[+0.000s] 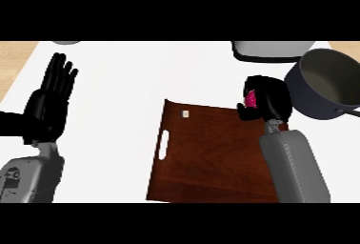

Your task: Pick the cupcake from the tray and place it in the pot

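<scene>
A dark brown wooden tray [204, 157] lies in the middle of the white counter. My right hand [271, 100] hovers over the tray's far right corner, its fingers curled round the cupcake [250, 99], of which only a pink patch shows. Just to the right stands the grey pot [327, 86], open at the top, its handle pointing right. The hand is beside the pot's left wall, not over its opening. My left hand [49, 102] rests open at the left, fingers up.
A grey and black appliance or dish [271, 50] sits at the back, left of the pot. A small grey object [67, 42] peeks in at the top left. Wooden floor shows past the counter's left edge.
</scene>
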You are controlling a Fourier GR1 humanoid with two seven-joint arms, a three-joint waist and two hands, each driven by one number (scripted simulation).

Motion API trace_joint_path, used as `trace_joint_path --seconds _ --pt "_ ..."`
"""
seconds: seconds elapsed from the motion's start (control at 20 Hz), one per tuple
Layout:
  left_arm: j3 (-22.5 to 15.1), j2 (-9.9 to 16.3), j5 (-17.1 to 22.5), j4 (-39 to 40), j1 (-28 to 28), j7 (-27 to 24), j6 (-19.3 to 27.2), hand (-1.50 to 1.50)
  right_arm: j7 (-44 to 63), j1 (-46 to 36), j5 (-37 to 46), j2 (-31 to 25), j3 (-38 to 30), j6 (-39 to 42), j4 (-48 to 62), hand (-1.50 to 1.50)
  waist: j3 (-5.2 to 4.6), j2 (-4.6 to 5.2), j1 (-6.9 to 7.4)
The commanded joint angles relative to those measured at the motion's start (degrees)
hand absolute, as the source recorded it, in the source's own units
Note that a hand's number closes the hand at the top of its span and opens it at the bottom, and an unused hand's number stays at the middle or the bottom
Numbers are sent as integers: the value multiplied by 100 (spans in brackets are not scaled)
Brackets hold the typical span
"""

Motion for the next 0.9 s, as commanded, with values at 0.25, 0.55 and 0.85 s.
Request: trace_joint_path --seconds 0.25,0.55,0.85 --pt "-152 -58 -9 -58 -108 120 -46 0 3976 -1659 2306 68 -718 -994 156 150 10 -2 282" --pt "-85 -67 25 -1 -17 64 -60 0 5667 -2476 3648 36 -710 -685 610 150 35 -23 109" --pt "144 66 77 -59 -42 236 9 0 5530 -2001 3524 -54 -1041 -314 445 150 45 -53 -55"
